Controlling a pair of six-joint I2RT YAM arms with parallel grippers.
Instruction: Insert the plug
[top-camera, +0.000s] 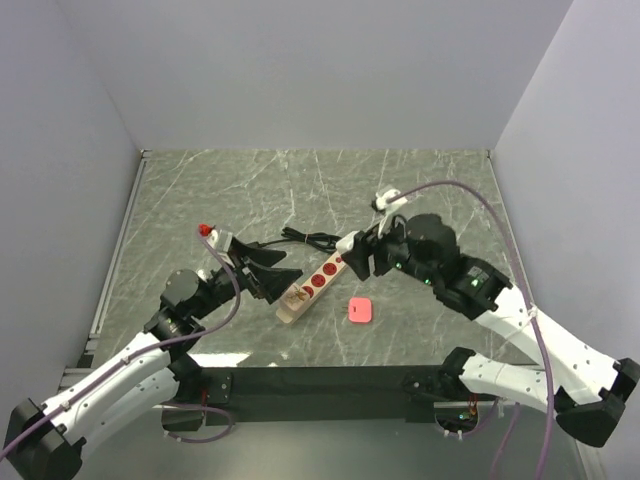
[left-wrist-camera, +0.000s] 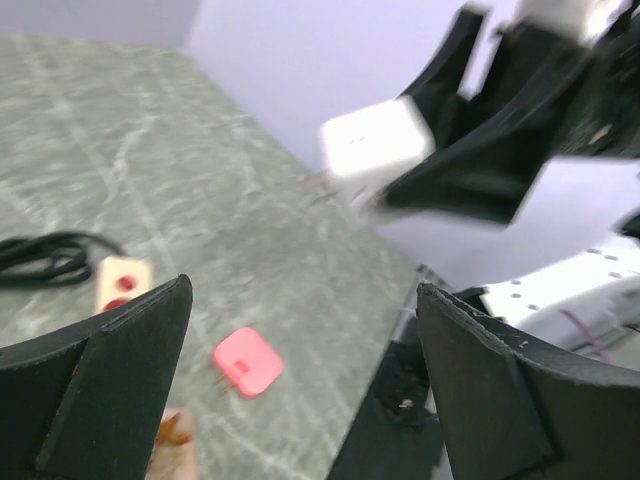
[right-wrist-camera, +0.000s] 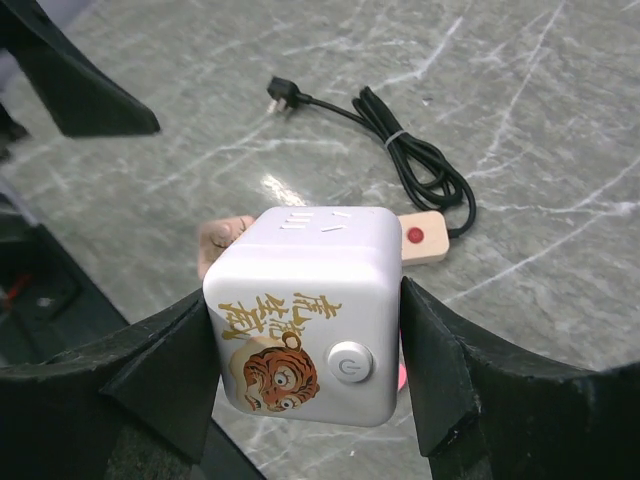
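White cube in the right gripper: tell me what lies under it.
The power strip lies on the table beneath the cube; from the wrist only its two ends show. The cube's prongs and any gap above the strip are hidden.

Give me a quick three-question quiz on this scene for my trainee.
1. True or false: the left tool grips the pink plug.
2. What does the right tool hold? A) the pink plug B) the white cube adapter C) nothing
3. What colour are the sockets on the power strip?
Key: 1 false; 2 B; 3 red.
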